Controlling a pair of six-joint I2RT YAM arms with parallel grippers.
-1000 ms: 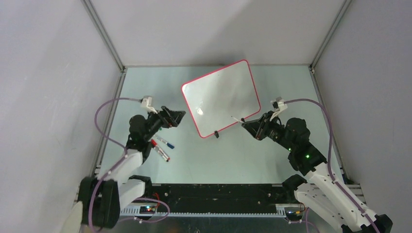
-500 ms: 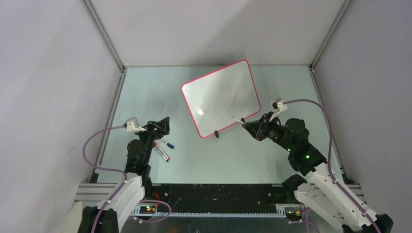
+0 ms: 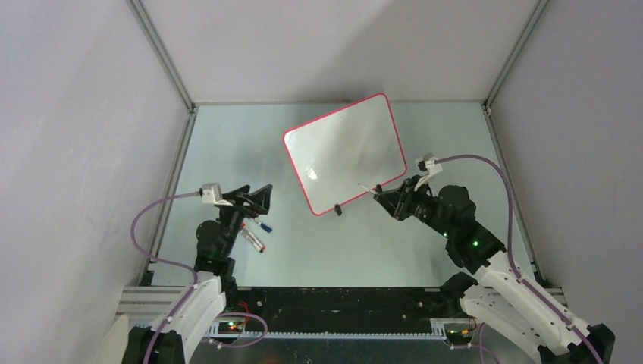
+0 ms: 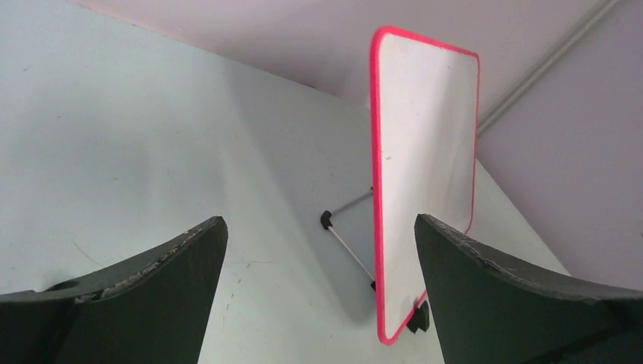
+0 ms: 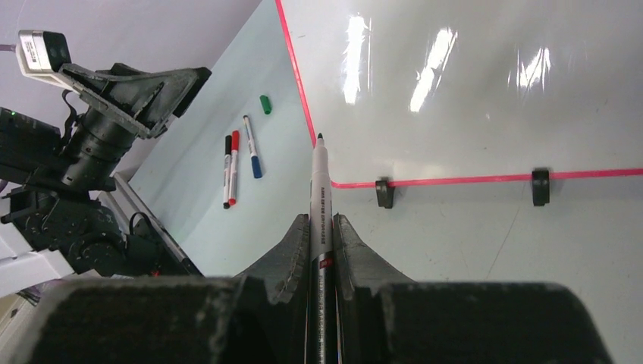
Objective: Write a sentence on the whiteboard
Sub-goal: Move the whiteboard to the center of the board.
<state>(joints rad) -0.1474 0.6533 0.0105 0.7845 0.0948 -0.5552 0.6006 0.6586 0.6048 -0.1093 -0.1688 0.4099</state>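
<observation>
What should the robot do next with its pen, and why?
Probably ease the right gripper forward until the marker tip meets the whiteboard. The board looks blank, and the uncapped tip points at its lower corner, seemingly not touching yet.

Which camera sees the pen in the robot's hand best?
The right wrist view. The pen runs up the middle, uncapped, pinched in the right hand, tip pointing toward the whiteboard. In the top view it is only a thin sliver. The left wrist view does not show it.
</observation>
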